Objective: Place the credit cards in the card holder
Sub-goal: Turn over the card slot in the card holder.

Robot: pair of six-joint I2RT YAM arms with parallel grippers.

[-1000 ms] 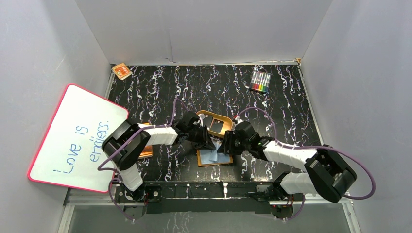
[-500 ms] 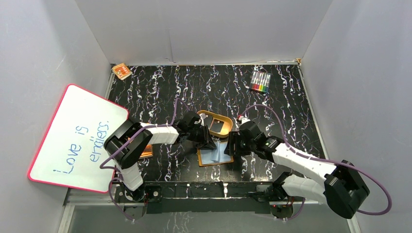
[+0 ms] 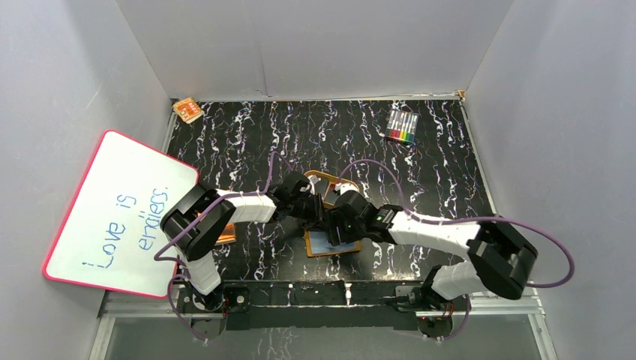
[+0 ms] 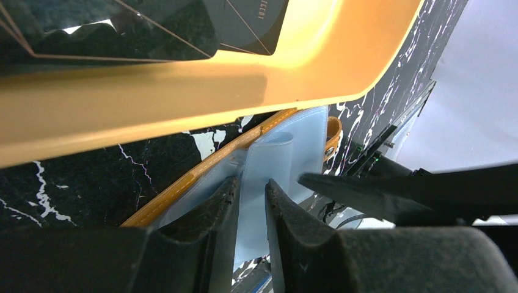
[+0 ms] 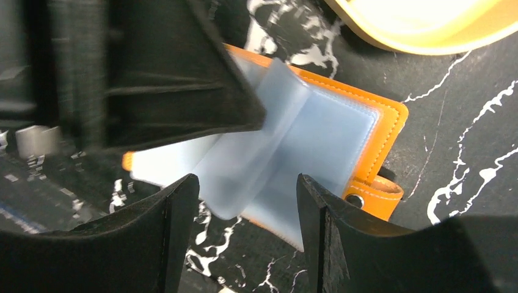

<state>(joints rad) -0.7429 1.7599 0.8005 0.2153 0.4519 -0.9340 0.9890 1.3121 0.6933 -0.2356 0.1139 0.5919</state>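
Observation:
The card holder lies open on the black marbled table, its orange leather edge and snap tab toward the right. Its pale blue sleeves fan upward. My left gripper is slightly open around one upright sleeve, just beside the tan tray. Black credit cards lie inside that tray. My right gripper hovers open over the sleeves' free edge with a sleeve between its fingers. In the top view both grippers meet over the card holder, left and right.
A whiteboard leans at the left wall. A pack of coloured markers lies at the back right, and a small orange item at the back left corner. An orange booklet peeks from under my left arm. Walls enclose three sides.
My right gripper has swung left over the card holder and its jaws have spread wider. My left gripper has stayed in place around the sleeve.

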